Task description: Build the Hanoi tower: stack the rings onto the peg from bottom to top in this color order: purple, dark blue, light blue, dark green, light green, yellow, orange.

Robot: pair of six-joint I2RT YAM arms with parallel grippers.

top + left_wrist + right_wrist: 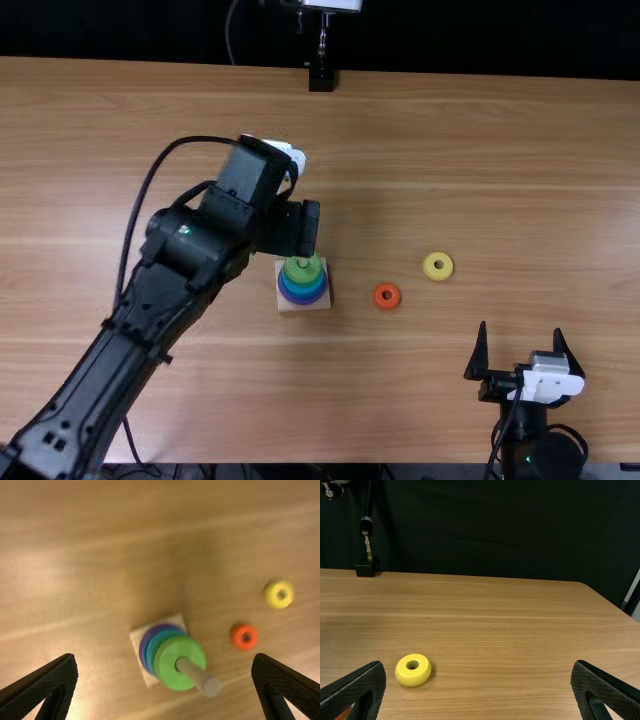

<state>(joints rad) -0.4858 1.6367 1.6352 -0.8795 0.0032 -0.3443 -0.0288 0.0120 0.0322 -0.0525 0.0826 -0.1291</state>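
Main risk: yellow ring point(438, 266) catching on the peg point(194, 672) rim if lowered off-centre; peg is tall, hole is narrow. Orange ring point(387, 296) sits nearer, at 3 o'clock of the stack, yellow beyond it at 2 o'clock from orange; taking orange first breaks the order. Rounded sides could slip out of a shallow pinch, and a low sweep by the left gripper point(164, 661) could knock the peg. Both claws wide, nothing between; right gripper point(520, 328) at 4 o'clock from yellow. Stack, light green ring point(167, 674) topmost: smooth, flat-faced discs, tapering upward. Base point(284, 304): pale square, looks like wood. Loose rings: glossy fat doughnuts. Table point(500, 180): streaky grain. Finger pads point(359, 682): fine-ridged, dark.
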